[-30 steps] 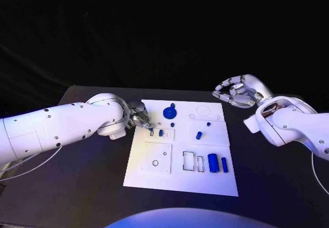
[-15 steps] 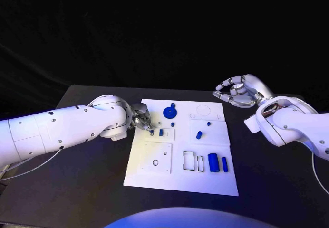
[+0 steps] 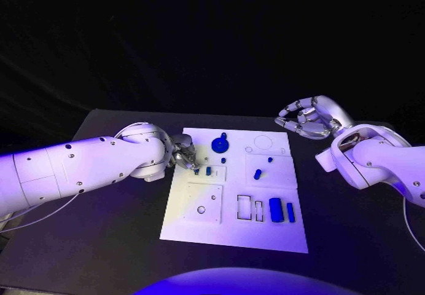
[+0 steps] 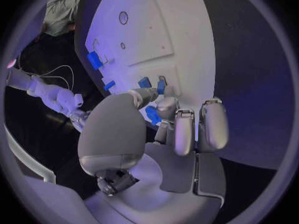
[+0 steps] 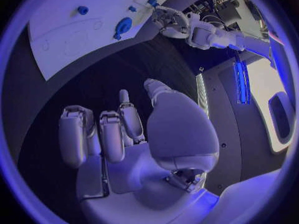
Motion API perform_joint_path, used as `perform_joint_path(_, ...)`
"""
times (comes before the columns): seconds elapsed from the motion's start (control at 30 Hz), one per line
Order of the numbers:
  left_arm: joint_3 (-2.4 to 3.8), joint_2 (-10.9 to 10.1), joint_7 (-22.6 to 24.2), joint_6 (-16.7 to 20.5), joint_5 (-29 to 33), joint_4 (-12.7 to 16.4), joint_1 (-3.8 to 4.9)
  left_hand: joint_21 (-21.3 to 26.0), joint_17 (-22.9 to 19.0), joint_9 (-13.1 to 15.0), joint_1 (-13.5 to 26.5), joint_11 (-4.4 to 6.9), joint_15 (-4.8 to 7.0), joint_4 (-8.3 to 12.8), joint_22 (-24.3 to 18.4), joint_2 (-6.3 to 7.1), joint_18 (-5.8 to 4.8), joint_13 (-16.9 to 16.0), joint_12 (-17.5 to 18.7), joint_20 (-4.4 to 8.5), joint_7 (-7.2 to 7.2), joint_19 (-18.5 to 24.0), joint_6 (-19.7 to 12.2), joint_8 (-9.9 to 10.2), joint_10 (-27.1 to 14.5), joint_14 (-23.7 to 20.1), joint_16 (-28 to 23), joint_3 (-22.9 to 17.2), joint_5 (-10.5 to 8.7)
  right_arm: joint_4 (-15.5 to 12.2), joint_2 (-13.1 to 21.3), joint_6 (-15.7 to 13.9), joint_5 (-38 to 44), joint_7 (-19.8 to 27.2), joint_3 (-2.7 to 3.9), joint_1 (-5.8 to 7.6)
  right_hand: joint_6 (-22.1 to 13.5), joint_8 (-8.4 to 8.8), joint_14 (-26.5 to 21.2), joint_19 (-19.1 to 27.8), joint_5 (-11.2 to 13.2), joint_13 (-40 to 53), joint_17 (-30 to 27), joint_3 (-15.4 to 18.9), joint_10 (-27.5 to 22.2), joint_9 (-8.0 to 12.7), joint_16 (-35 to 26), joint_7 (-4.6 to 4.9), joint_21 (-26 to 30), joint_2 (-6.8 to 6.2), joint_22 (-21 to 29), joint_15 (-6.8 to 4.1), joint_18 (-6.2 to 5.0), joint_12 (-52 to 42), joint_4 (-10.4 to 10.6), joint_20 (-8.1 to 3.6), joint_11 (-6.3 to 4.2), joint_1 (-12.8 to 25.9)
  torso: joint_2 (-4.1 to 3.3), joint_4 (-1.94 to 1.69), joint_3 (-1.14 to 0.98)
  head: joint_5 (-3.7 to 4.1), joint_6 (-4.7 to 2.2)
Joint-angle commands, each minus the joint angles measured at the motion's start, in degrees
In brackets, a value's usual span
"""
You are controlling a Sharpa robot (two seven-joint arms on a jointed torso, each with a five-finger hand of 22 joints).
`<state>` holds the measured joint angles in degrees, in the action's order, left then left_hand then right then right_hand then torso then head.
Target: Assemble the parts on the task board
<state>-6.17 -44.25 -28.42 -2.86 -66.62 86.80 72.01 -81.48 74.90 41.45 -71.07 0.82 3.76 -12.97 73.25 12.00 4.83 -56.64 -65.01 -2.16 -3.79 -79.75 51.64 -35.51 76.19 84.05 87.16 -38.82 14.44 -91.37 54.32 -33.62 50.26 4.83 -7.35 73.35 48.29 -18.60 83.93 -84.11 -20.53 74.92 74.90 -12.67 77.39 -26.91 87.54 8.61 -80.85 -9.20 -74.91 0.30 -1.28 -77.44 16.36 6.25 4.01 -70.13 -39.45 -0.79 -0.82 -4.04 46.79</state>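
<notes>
The white task board lies mid-table. My left hand is at its left edge, fingers bent down. Its fingertips reach a small blue part standing in the board, next to a second one. The hand grips that part. A blue gear sits near the board's far edge. A thick blue cylinder and a slim one lie at the near right. My right hand hovers off the board's far right corner, fingers apart and loosely bent, holding nothing.
Another blue part stands mid-board and a tiny one lies below the gear. Rectangular slots and a round hole mark the near half. Black table surrounds the board.
My left arm has edged a little toward the board, bringing the small blue part to its slot. The right hand and the other parts have stayed put.
</notes>
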Motion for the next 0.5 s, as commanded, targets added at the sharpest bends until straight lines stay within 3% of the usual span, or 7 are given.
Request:
perform_joint_path(0.03,-0.10,0.06,-0.09,-2.57,-0.51,0.16,-0.17,-0.18,9.00,3.30,-0.48,0.03,0.45,9.90,-0.07,0.18,-1.03,0.13,0.01,0.02,0.09,-0.29,0.40,-0.21,0.19,4.50,0.38,-10.38,0.19,-0.03,-0.02,0.38,0.45,0.48,0.00,-0.04,-0.41,-0.35,4.72,-1.10,-0.18,1.31,9.64,0.07,-0.21,0.08,-0.18,0.04,0.22,0.04,-9.89,-0.51,-0.99,0.30,0.03,-0.48,-0.03,-0.25,-0.02,-0.03,0.00,0.06,-0.02)
perform_joint_path(0.5,-0.12,-0.24,-0.32,-3.56,-0.35,0.48,-0.18,-0.19,9.03,3.34,-0.32,0.09,0.50,10.05,-0.07,0.42,-1.02,0.31,0.16,0.05,0.14,-0.28,0.60,-0.25,0.24,4.50,0.40,-10.67,0.51,-0.05,0.00,0.38,0.45,0.49,0.00,-0.05,-0.41,-0.35,4.72,-1.10,-0.18,1.31,9.64,0.07,-0.21,0.08,-0.18,0.04,0.22,0.04,-9.89,-0.51,-0.99,0.30,0.03,-0.48,-0.03,-0.25,0.01,-0.02,0.01,0.06,0.03)
